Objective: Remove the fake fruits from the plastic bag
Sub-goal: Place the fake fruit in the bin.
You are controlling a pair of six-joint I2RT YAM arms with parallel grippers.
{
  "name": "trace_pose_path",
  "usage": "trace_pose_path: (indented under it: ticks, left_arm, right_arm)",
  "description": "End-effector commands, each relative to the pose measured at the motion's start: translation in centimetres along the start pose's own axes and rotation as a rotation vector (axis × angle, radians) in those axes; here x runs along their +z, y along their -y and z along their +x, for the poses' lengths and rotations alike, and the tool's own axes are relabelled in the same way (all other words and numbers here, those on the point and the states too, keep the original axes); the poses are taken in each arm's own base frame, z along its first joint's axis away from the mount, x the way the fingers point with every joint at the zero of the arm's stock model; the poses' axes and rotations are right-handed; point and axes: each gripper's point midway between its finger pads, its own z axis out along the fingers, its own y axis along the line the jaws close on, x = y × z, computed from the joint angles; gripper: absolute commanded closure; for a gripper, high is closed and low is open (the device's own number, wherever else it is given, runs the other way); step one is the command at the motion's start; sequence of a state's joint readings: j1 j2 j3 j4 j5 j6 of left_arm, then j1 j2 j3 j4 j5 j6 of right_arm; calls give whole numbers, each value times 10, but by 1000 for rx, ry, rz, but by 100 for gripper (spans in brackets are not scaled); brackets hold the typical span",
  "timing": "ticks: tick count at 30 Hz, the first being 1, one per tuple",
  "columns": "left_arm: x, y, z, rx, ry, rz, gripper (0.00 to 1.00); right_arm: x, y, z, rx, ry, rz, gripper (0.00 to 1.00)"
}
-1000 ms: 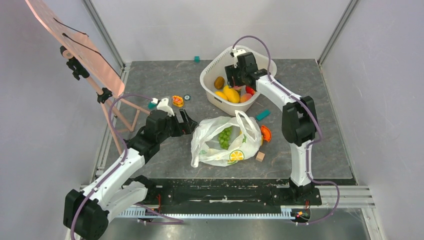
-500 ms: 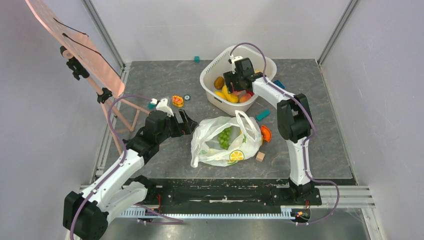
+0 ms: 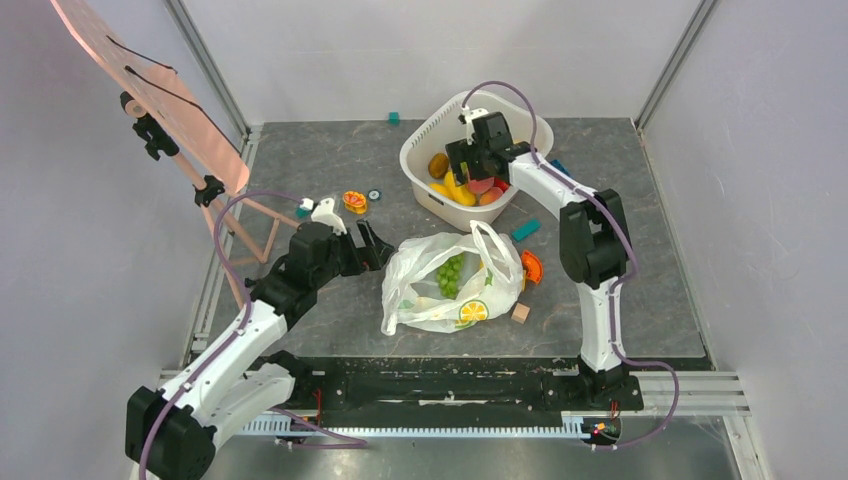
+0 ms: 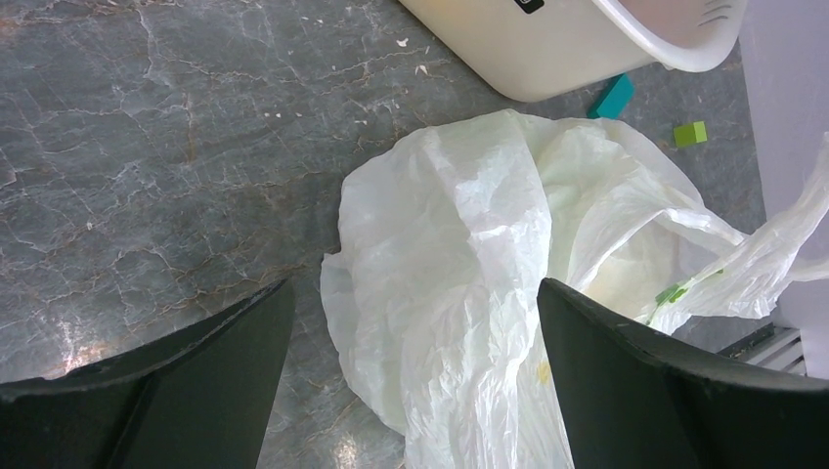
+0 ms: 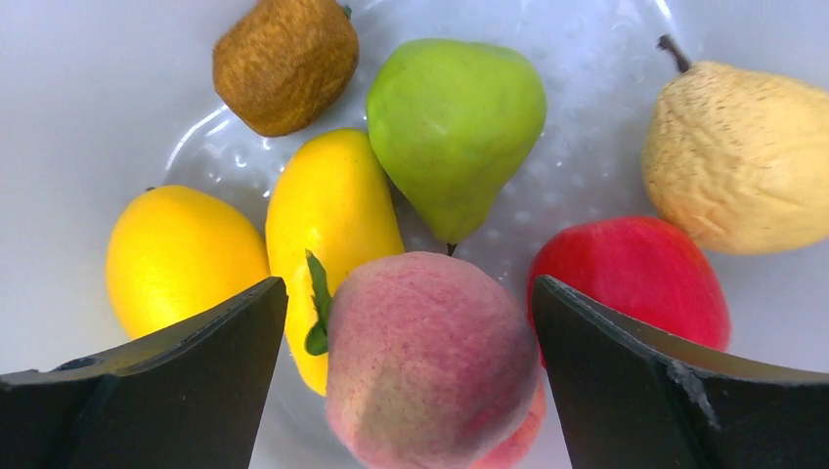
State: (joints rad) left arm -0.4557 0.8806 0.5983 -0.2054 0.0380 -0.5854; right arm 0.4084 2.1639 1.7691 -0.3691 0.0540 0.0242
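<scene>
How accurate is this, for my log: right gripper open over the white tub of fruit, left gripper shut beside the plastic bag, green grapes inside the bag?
One slip: the left gripper is open, not shut; the left wrist view shows its fingers spread wide beside the plastic bag. The rest holds.

We find no word, number or brand that we can read in any view. The white tub [image 4: 547, 59] carries a small black label [image 4: 528, 4] on its wall. The top edge of the left wrist view cuts it off, and its pale marks are too small for us to make out. The plastic bag [image 3: 430, 300] bears a lemon-slice print [image 3: 473, 311], a picture only.
</scene>
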Motion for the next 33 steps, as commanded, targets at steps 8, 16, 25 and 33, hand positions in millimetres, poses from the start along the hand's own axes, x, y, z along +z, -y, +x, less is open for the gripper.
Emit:
trace_pose_path:
  ticks: [8, 16, 25, 33]
  left_arm:
    - [-13, 12, -13, 20, 14, 29, 0]
    - [-17, 16, -17, 26, 19, 38, 0]
    - [-41, 39, -44, 121, 74, 109, 0]
    - [-65, 89, -53, 237, 125, 185, 2]
  right_arm:
    - [-90, 29, -80, -56, 215, 124, 2]
    - [-110, 27, -87, -64, 231, 105, 2]
    - [-195, -29, -59, -71, 287, -81, 2]
    - [-285, -126, -13, -182, 311, -268, 12]
